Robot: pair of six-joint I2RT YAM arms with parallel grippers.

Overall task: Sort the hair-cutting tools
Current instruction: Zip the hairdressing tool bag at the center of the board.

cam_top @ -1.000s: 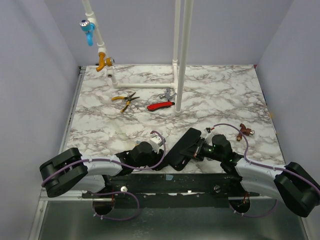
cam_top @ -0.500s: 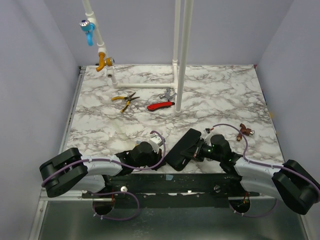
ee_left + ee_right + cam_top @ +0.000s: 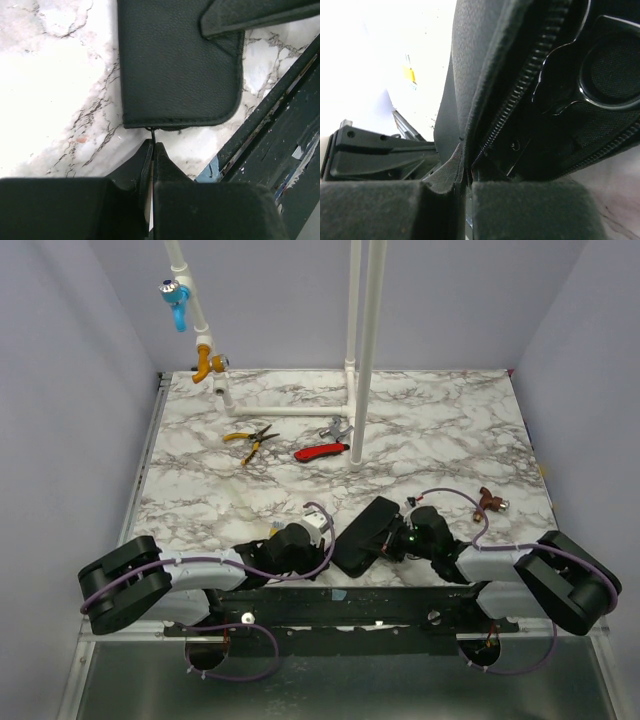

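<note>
In the overhead view a black case [image 3: 365,530] lies low in the middle of the marble table [image 3: 450,430], between the left claw [image 3: 325,552] and the right claw [image 3: 397,540]. Both sets of fingertips are lost against the dark case. Yellow pliers [image 3: 250,440] and a red-handled tool [image 3: 322,451] lie well apart from it, higher in the frame.

In the left wrist view the case fills the upper half. At bottom centre the left claw's jaws are pressed together on a thin dark zip pull [image 3: 152,134] that sticks out of the case's lower edge.

In the right wrist view the right claw's jaws are pinched on the case's flap beside the zip teeth [image 3: 530,75]. At upper right a glossy black ring [image 3: 612,75] sits inside. The hair-cutting tools cannot be made out.
</note>
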